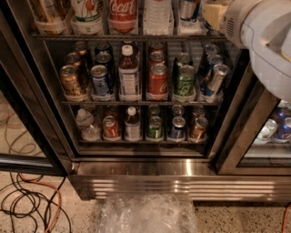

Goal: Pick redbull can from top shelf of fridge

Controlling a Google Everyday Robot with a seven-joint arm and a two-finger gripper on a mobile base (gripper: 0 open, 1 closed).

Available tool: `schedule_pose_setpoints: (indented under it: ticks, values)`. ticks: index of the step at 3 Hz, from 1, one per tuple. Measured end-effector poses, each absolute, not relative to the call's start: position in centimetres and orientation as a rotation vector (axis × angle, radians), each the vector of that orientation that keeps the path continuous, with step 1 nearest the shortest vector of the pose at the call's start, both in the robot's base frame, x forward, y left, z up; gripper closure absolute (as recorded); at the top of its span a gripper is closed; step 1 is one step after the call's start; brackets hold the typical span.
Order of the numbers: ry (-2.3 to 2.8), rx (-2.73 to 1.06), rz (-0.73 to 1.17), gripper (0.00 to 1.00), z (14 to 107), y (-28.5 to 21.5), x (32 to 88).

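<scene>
The fridge (136, 168) stands in front of me with its glass door open. Only the bottom of the top shelf (127, 36) shows at the upper edge. On it stand a red-labelled cola bottle (122, 11), a clear bottle and a slim blue and silver can, the redbull can (188, 9). Its top is cut off by the frame. My white arm (263, 41) fills the upper right. My gripper (213, 13) shows only as a pale yellowish part just right of the redbull can, at top shelf height.
The middle rack (136, 102) holds several cans and a bottle, with slim blue-silver cans (213, 79) at its right. The lower rack (136, 141) holds short cans and bottles. A second cooler (273, 129) is on the right. Cables (32, 200) and crumpled plastic (145, 214) lie on the floor.
</scene>
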State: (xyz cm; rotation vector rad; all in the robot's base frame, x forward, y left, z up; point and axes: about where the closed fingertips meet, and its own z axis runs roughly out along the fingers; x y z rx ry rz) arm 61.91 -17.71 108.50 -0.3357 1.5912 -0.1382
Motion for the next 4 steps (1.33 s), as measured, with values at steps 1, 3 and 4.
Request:
schedule_pose_setpoints:
  ticks: [1,3,4]
  values:
    - [1.591,-0.336,-0.138,1.00,108.9,-17.7,61.8]
    - [1.666,-0.466,-0.056,1.00,102.9,-13.5,59.8]
    - [1.737,-0.461,-0.038,1.00,99.1,-13.9,59.3]
